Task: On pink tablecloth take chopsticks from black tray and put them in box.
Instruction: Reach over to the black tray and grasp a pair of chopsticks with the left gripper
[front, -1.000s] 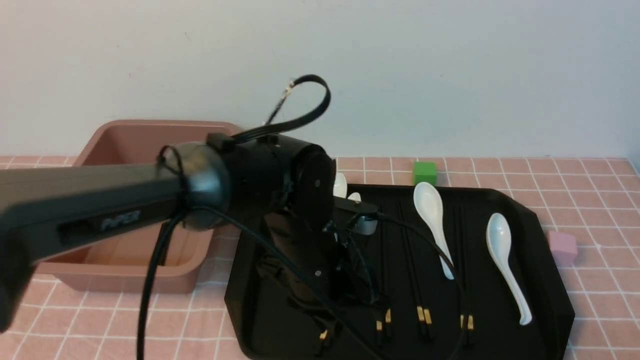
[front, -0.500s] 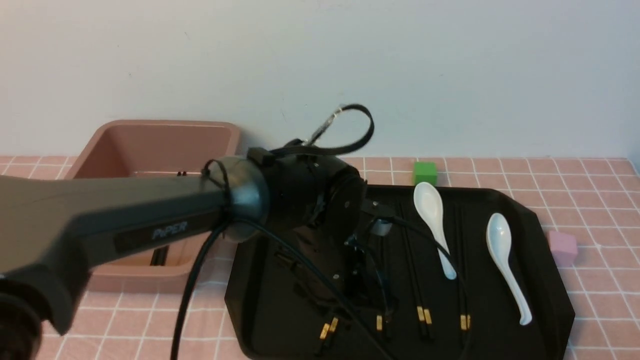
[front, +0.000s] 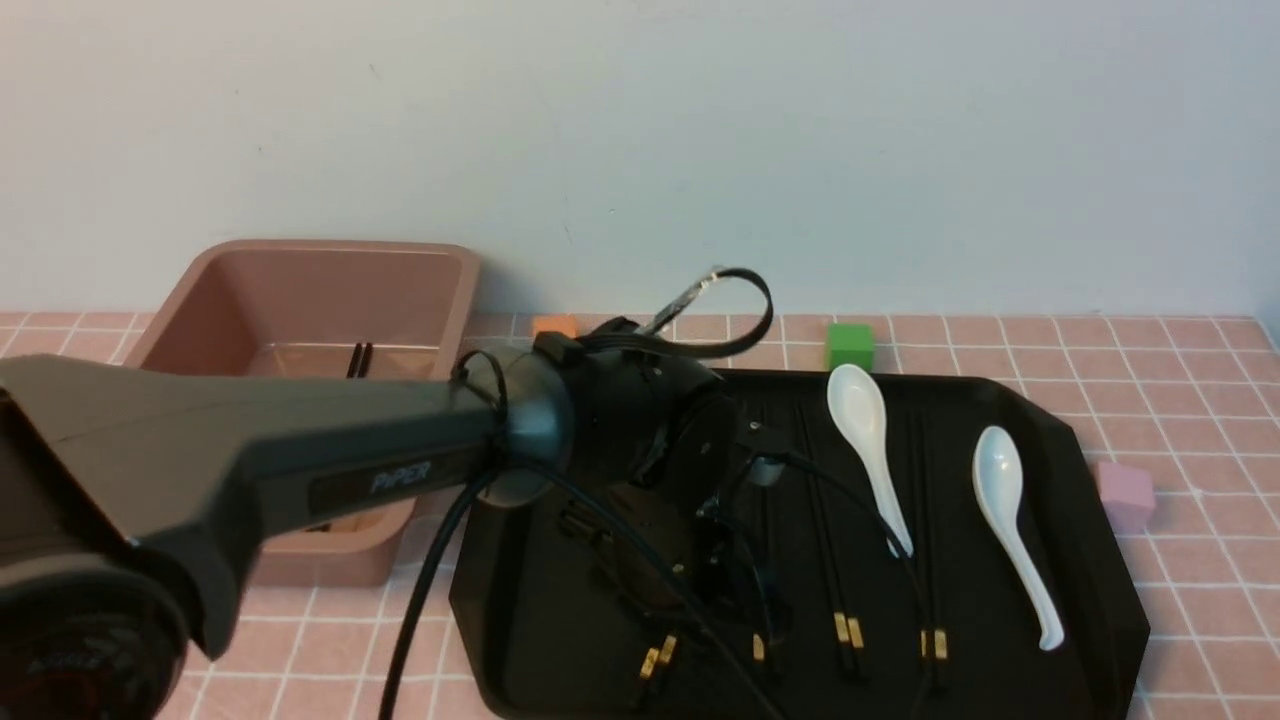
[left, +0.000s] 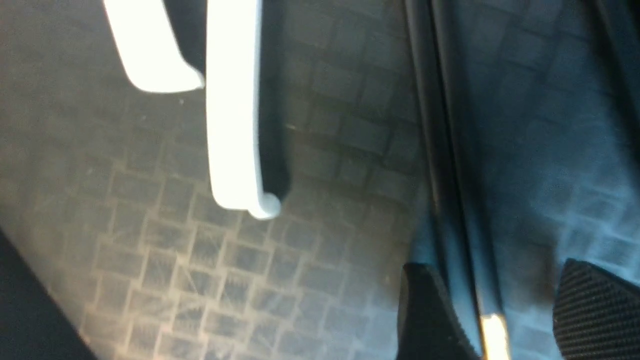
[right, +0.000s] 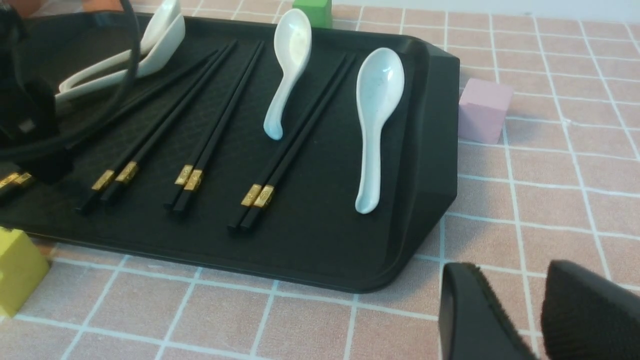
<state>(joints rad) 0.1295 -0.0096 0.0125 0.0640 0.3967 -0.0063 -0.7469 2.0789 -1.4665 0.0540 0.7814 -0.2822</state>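
The black tray (front: 1090, 470) lies on the pink tablecloth (front: 1200, 400) and holds several pairs of black chopsticks with gold bands (front: 848, 630). My left arm (front: 620, 420) reaches down over the tray's left part. In the left wrist view my left gripper (left: 505, 305) is open, its fingers (left: 430, 310) either side of the leftmost chopstick pair (left: 445, 150), close to the tray floor. The box (front: 200, 290) stands left of the tray with one chopstick pair (front: 358, 360) inside. My right gripper (right: 535, 300) is open and empty above the cloth, off the tray's near right corner.
One white spoon lies between the chopstick pairs, another right of them all, and two more lie stacked (right: 125, 55) near my left gripper. A green cube (front: 850, 345), an orange cube (front: 553, 325) and a pink cube (front: 1125, 495) stand around the tray; a yellow cube (right: 15, 270) sits at its front edge.
My left arm has come down lower over the tray, and its gripper is around the leftmost pair. The box's inside with one pair shows again.
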